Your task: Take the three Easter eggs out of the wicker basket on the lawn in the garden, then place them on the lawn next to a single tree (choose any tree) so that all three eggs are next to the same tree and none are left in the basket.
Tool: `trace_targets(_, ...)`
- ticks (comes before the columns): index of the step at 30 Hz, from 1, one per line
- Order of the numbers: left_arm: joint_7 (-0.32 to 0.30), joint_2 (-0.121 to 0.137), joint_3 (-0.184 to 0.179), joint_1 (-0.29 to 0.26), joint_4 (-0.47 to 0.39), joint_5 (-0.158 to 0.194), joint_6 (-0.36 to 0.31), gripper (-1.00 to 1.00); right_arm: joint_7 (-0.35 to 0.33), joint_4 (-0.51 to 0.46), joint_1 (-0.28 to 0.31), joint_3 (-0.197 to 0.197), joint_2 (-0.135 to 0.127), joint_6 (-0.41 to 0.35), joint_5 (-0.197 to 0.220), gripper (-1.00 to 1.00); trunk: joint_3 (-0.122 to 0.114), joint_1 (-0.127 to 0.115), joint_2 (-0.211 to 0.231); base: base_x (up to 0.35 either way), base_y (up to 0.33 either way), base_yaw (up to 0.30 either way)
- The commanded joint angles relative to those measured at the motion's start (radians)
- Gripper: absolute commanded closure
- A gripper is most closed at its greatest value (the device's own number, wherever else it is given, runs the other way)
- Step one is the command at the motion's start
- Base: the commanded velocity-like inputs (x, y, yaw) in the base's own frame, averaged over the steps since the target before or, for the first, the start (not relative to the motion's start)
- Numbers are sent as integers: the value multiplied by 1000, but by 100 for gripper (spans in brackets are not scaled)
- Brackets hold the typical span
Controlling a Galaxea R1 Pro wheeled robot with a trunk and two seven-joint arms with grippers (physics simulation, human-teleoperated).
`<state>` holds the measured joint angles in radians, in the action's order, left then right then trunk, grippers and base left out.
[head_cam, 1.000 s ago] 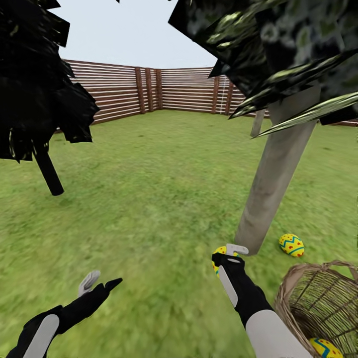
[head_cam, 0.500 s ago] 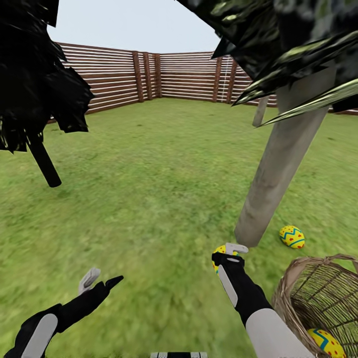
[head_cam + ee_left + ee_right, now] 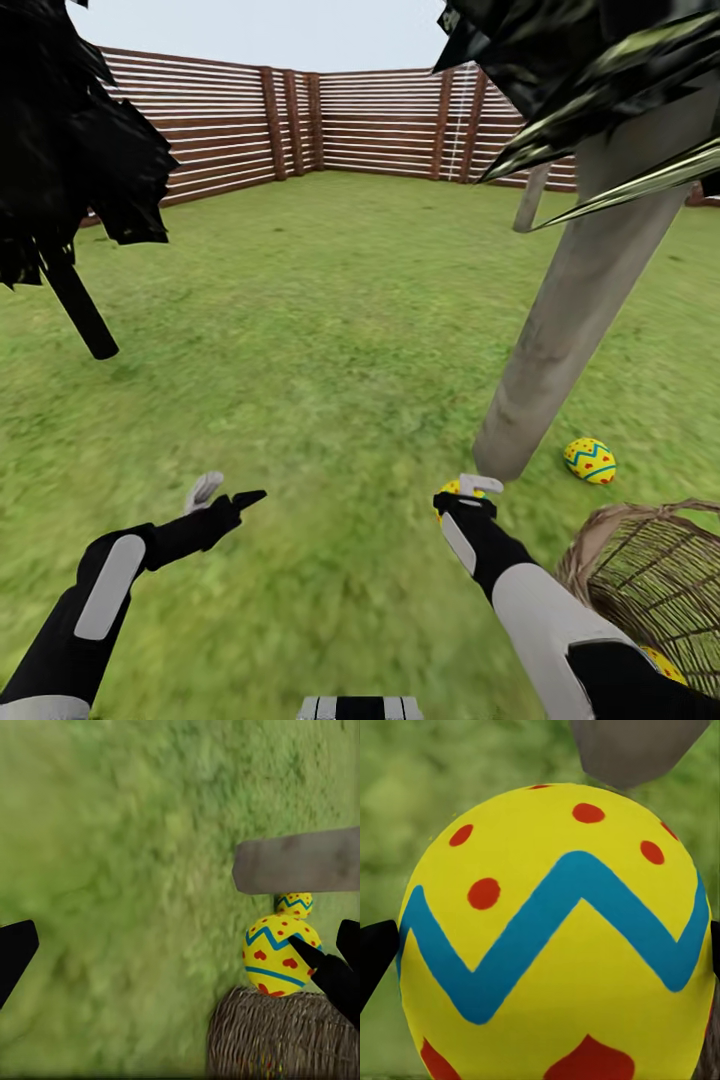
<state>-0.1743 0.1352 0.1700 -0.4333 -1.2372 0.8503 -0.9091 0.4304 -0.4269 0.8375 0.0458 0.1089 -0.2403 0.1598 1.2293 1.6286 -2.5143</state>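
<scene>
My right gripper is shut on a yellow Easter egg, held low over the lawn just in front of the foot of the tree's pale trunk. A second Easter egg lies on the grass right beside that trunk. The wicker basket stands at the lower right. A sliver of a third Easter egg shows inside it, behind my right forearm. My left gripper hangs open over bare grass, far left of the tree. The left wrist view shows the held egg, the basket and the trunk.
A dark tree with a thin black trunk stands at the left. A brown slat fence closes off the far side of the garden. Dark foliage hangs over the upper right. Open grass stretches between the two trees.
The whole view has tipped downward, so the camera moved. My left arm has reached further forward. The right gripper keeps the egg by the trunk's foot.
</scene>
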Motion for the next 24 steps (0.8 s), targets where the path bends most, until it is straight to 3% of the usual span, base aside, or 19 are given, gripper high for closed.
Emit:
trace_targets(1,-8,-1,1,-2,0,-6,-7,-100,5,17,10,5,-1,-3,10,100,5,0,-1,0,0,0)
trace_targets(12,-17,-1,-19,-1,-14,2,-13,-100,5,89,77,-1,-28,-1,13,100,47,5,-3,0,0,0)
trace_targets(15,-18,-3,-18,-7,-14,3,-48,-100,5,98,83,-1,-36,-1,13,100,59,6,-4,0,0,0)
trace_targets(24,-18,-7,-18,-126,0,2,-101,-100,5,105,104,-1,-43,-1,13,100,94,11,-6,0,0,0)
